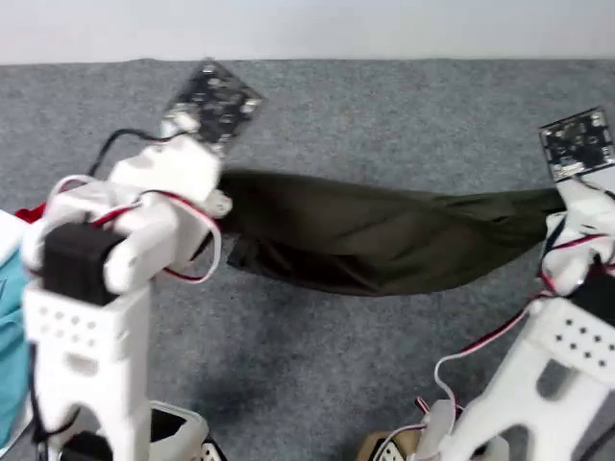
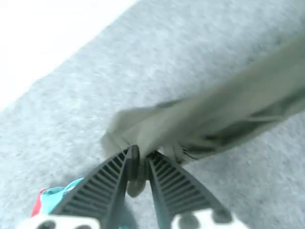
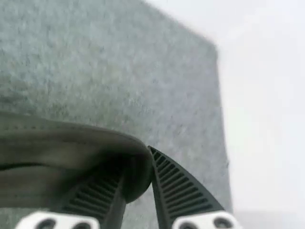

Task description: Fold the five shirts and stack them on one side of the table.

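A dark olive shirt (image 1: 375,235) hangs stretched between the two arms above the grey table (image 1: 384,115), sagging in the middle. My left gripper (image 2: 138,160) is shut on the shirt's one end (image 2: 157,129), with cloth bunched between its ribbed black fingers (image 2: 107,183). My right gripper (image 3: 138,167) is shut on the other end of the olive shirt (image 3: 71,152), whose hem drapes over one finger (image 3: 178,188). In the high view the left arm (image 1: 144,211) holds at the left and the right arm (image 1: 577,250) at the right edge.
A teal garment (image 1: 10,327) with a bit of red cloth (image 1: 34,211) lies at the table's left edge, also seen as teal and red cloth (image 2: 52,195) under the left gripper. The table's far edge meets a white wall (image 1: 307,29).
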Tool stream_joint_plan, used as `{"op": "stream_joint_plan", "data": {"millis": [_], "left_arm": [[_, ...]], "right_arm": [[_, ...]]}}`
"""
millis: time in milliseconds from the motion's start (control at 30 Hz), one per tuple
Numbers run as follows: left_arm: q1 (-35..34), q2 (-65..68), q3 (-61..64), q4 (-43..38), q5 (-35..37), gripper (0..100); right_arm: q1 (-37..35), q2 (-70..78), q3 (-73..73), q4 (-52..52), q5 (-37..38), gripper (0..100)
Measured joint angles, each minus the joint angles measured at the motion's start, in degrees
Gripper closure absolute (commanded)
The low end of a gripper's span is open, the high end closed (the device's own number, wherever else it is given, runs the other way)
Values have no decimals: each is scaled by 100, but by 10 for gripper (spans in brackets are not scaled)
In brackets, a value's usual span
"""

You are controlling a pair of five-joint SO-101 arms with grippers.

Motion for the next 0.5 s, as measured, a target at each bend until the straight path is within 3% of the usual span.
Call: {"op": "stream_joint_plan", "data": {"millis": [500], "left_arm": [[-809, -993, -334, -545, -9, 995]], "right_arm": [[-730, -2127, 0, -677, 0, 989]]}}
